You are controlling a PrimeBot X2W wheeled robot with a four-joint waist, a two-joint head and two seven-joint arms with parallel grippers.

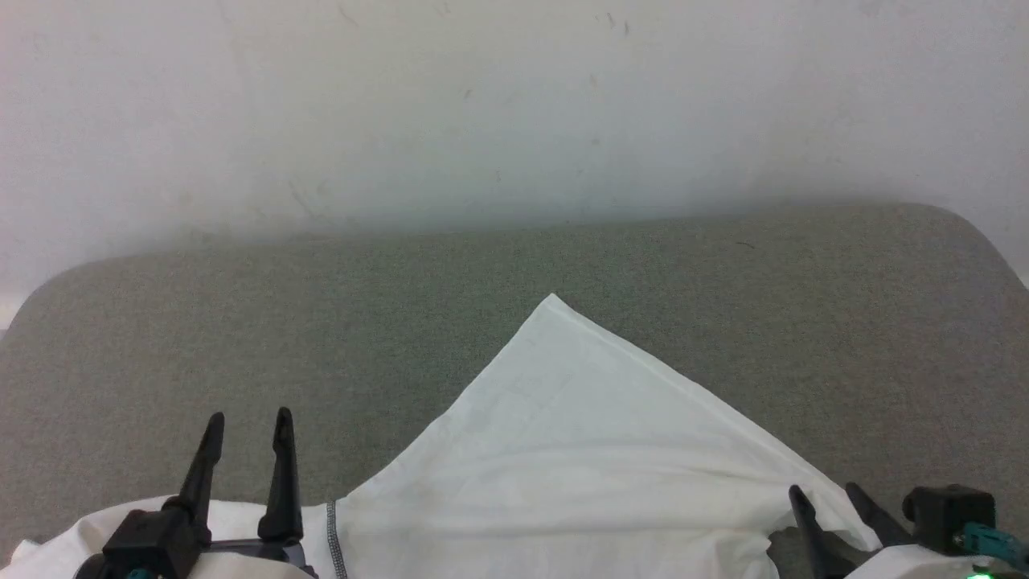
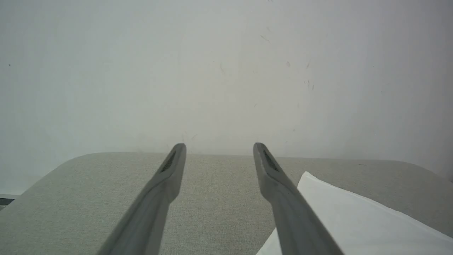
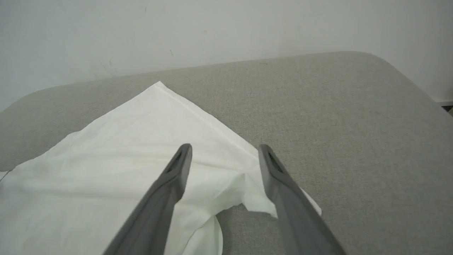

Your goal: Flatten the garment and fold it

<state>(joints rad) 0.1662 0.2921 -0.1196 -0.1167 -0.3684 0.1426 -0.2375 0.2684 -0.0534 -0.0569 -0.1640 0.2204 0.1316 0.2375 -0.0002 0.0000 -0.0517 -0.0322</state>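
The white garment (image 1: pixel 555 450) lies on the grey padded table (image 1: pixel 241 322), a pointed corner reaching toward the middle and the rest running off the near edge. A grey stitched seam (image 1: pixel 331 535) shows at its lower left. My left gripper (image 1: pixel 248 425) hovers open at the lower left, fingers over bare table beside the cloth (image 2: pixel 354 223). My right gripper (image 1: pixel 824 489) stands open at the lower right, above the garment's crumpled right edge (image 3: pixel 254 198). Nothing is held between either pair of fingers.
A pale wall (image 1: pixel 514 104) rises right behind the table's far edge. The table's rounded corners show at far left and far right (image 3: pixel 382 63). Bare grey surface stretches on both sides of the cloth point.
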